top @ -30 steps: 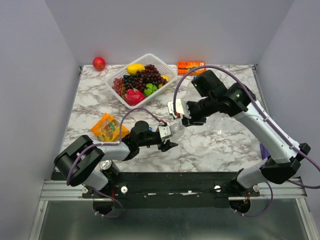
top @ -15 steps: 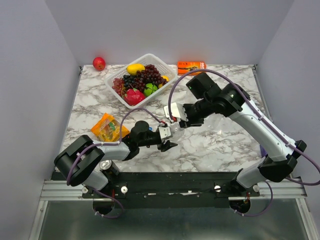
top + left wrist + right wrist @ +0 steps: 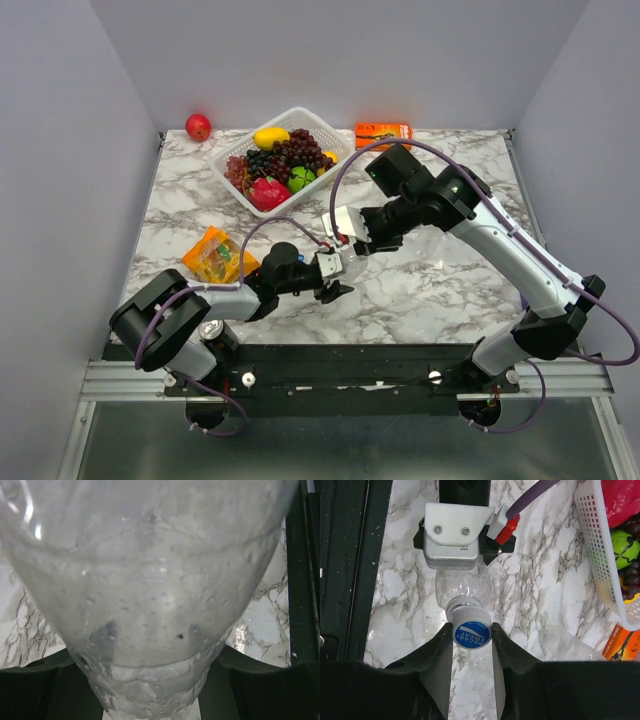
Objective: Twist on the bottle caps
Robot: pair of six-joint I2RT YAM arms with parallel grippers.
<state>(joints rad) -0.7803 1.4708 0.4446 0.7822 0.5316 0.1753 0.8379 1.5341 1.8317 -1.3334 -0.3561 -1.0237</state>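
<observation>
- Top view: your left gripper (image 3: pixel 338 272) and right gripper (image 3: pixel 350 240) meet mid-desk (image 3: pixel 450 285); the basket (image 3: pixel 232 152) sits well apart, and clear bottles lie on the marble to the right.
- Left wrist: the jaws clamp the bottle (image 3: pixel 150 580), which fills the view.
- Right wrist: the fingers pinch the blue cap (image 3: pixel 472 634) at the bottle's mouth; the basket rim is near on the right.

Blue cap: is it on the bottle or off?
On: in the right wrist view the cap sits over the bottle mouth, pinched by the right end effector. Tightness: cannot tell.

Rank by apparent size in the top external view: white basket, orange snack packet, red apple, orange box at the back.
Largest to smallest:
1. white basket
2. orange snack packet
3. orange box
4. red apple
No close calls.
</observation>
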